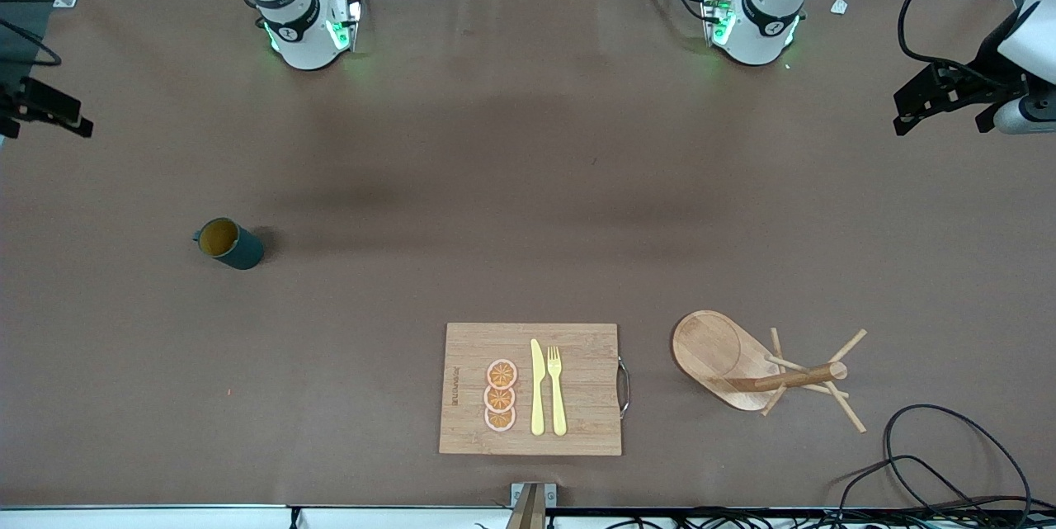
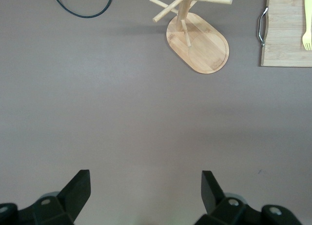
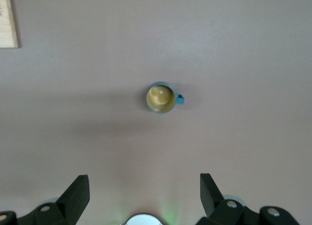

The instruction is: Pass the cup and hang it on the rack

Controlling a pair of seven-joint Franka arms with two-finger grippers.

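Note:
The teal cup (image 1: 229, 243) stands upright on the table toward the right arm's end, its mustard-yellow inside showing. It also shows in the right wrist view (image 3: 161, 98), with its handle sticking out sideways. My right gripper (image 3: 144, 176) hangs high over the table near its own base, open and empty. The wooden rack (image 1: 737, 361) stands on its oval base toward the left arm's end, nearer the front camera than the cup. It also shows in the left wrist view (image 2: 197, 37). My left gripper (image 2: 146, 172) hangs high over bare table, open and empty. Both grippers show in the front view.
A bamboo cutting board (image 1: 582, 413) lies beside the rack, between it and the cup. It carries orange slices (image 1: 501, 395), a yellow knife (image 1: 537, 387) and a yellow fork (image 1: 557, 389). A black cable (image 1: 949, 463) loops at the corner near the rack. Dark gear pokes in at both table ends.

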